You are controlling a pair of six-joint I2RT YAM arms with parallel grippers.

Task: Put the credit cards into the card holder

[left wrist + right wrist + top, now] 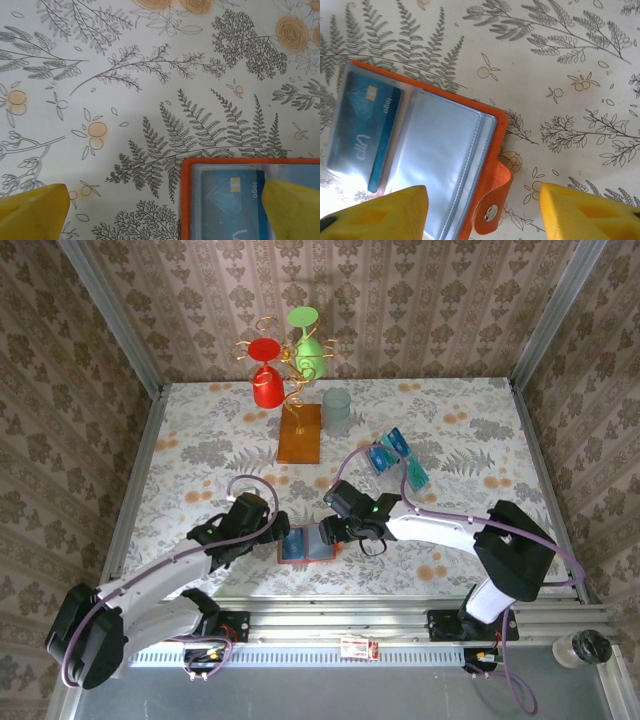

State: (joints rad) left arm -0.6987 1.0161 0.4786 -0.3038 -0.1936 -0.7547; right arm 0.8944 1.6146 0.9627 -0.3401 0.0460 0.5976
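Starting at the left of the overhead view, the left gripper [268,527] sits low over the flowered table [200,440], just left of centre frame. Its wrist camera shows the left gripper [162,202] with its jaws spread as wide as they go, one yellow fingertip [32,210] in the lower left corner and the other in the lower right, and nothing is clamped between them.

Moving to the middle, there's the card holder [307,545], lying open and flat near the bottom centre of the overhead view, between the two grippers. In the left wrist view the card holder [186,200] shows its orange rim at lower right. One blue card [230,200] is already tucked in a clear sleeve.

Up top, centre, a gold wire stand [290,365] carries a red glass [266,380] and a green glass [308,340], with a pale tumbler [337,410] beside its base.

Next comes the right gripper [332,530], at the holder's right edge. Through its own camera the right gripper [485,210] has its jaws parted and holds nothing; the card holder [502,177] lies at the left, its snap tab between the yellow fingers [590,212], the blue card [365,135] in its left pocket.

Further right, the loose credit cards [398,460] lie in a teal heap, well apart from the holder.
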